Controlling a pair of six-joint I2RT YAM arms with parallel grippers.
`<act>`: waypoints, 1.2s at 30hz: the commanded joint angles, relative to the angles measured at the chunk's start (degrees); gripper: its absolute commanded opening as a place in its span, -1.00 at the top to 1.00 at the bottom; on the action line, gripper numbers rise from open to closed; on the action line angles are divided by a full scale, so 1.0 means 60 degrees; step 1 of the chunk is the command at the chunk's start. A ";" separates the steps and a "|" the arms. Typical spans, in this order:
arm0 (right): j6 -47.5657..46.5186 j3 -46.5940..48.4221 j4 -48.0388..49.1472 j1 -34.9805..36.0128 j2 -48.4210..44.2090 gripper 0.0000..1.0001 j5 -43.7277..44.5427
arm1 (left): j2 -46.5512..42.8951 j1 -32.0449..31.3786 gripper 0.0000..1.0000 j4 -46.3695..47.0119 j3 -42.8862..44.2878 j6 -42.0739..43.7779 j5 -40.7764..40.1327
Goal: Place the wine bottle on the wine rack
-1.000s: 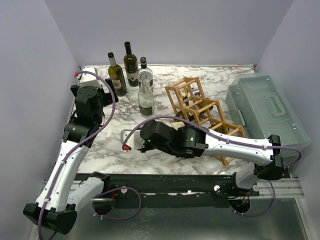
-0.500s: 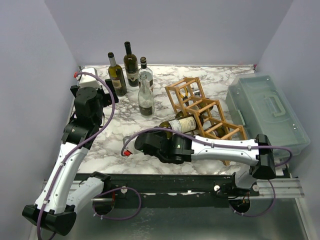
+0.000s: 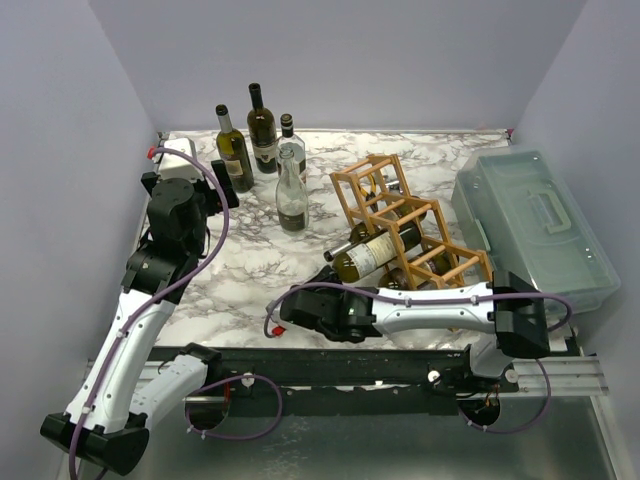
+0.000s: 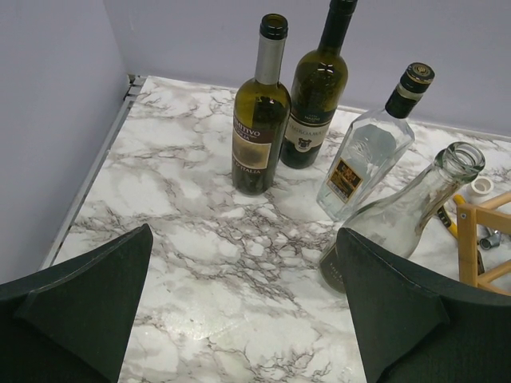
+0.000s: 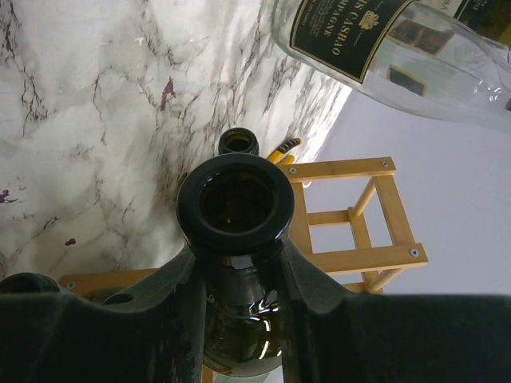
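Observation:
The wine bottle (image 3: 378, 249) is olive green with a cream label. It lies tilted among the sticks of the light wooden wine rack (image 3: 432, 262), with its neck pointing out to the left. My right gripper (image 3: 326, 261) is shut on the neck. In the right wrist view the fingers (image 5: 315, 287) clamp the dark neck just under the open bottle mouth (image 5: 235, 199), and rack sticks (image 5: 351, 257) lie behind it. My left gripper (image 3: 224, 190) is open and empty, and it hangs above bare marble (image 4: 243, 319) in the left wrist view.
Three standing bottles (image 3: 262, 130) are at the back left. A clear open bottle (image 3: 291, 195) stands nearer the rack and also shows in the left wrist view (image 4: 399, 215). A translucent lidded box (image 3: 530, 225) sits at the right. My right arm lies along the near edge.
My right arm has dropped toward the near edge and uncovered the bottle. The bottle has slid a little to the right, into the rack. The left arm has not moved.

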 commanded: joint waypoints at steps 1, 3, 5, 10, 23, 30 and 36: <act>-0.1102 -0.0598 0.0919 -0.0165 -0.0558 0.99 0.0591 | -0.0162 -0.0128 -0.97 0.0235 -0.0147 -0.0038 -0.0271; -0.1206 -0.0762 0.1162 -0.0288 -0.0723 1.00 0.0370 | -0.0202 -0.0161 -0.97 0.0233 -0.0148 -0.0041 -0.0298; -0.1411 -0.0934 0.1369 -0.0425 -0.0833 1.00 0.0286 | -0.0244 -0.0189 -0.97 0.0227 -0.0148 -0.0037 -0.0315; -0.1503 -0.0945 0.1374 -0.0807 -0.1177 0.99 -0.0377 | -0.0294 -0.0256 -0.97 0.0246 -0.0162 -0.0022 -0.0331; -0.2007 -0.1436 0.1332 -0.1410 -0.1057 0.99 -0.0347 | -0.0149 -0.0396 -0.97 0.0249 -0.0162 -0.0031 -0.0324; -0.2466 -0.1818 0.2135 -0.1790 -0.1043 0.99 -0.0040 | -0.0133 -0.0404 -0.97 0.0256 -0.0165 -0.0008 -0.0331; -0.2453 -0.1875 0.2506 -0.2333 -0.1244 0.99 -0.0501 | -0.0133 -0.0469 -0.97 0.0260 -0.0177 -0.0007 -0.0337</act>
